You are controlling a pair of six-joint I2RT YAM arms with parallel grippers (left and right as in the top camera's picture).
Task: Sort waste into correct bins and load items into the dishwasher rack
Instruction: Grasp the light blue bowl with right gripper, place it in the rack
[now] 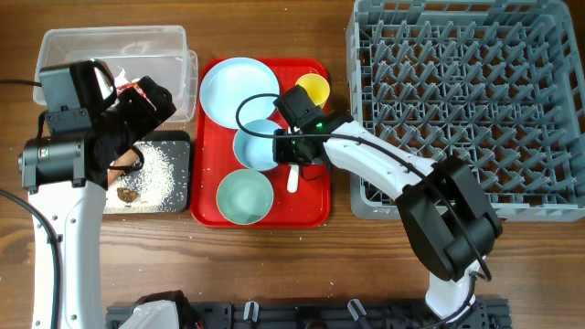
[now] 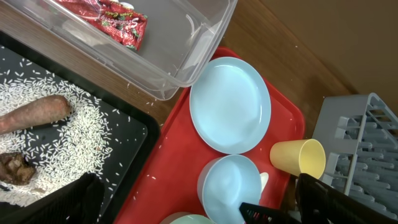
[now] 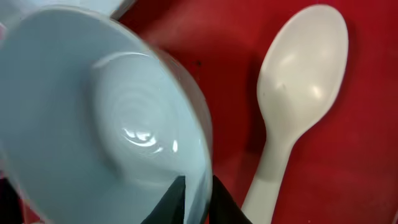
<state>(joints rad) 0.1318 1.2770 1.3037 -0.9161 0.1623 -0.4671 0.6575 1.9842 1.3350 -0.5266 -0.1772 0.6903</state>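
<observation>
Overhead: two bowls (image 1: pixel 244 196), one plate (image 1: pixel 233 89), one cup (image 1: pixel 312 89), one spoon (image 1: pixel 293 176); right gripper (image 3: pixel 198 194) tight on light blue bowl (image 1: pixel 254 146).

Left of red tray (image 1: pixel 313 208): left gripper (image 1: pixel 144 99) covers most of red snack wrapper (image 2: pixel 109 18), corner of clear box (image 1: pixel 110 46), top of black tray (image 1: pixel 174 178); jaws unseen. Left wrist view: wrapper cut by top edge, sausage scrap (image 2: pixel 37 112) and dark lump (image 2: pixel 13 168) by left edge. On red tray: right gripper (image 3: pixel 202 200) hides spoon (image 3: pixel 298 93) head from overhead; wrist view shows only fingertips, pinching light blue bowl (image 3: pixel 93 124) rim; bowl cut left and top. Right of red tray: rack (image 1: pixel 457 91) cut at top, right.
</observation>
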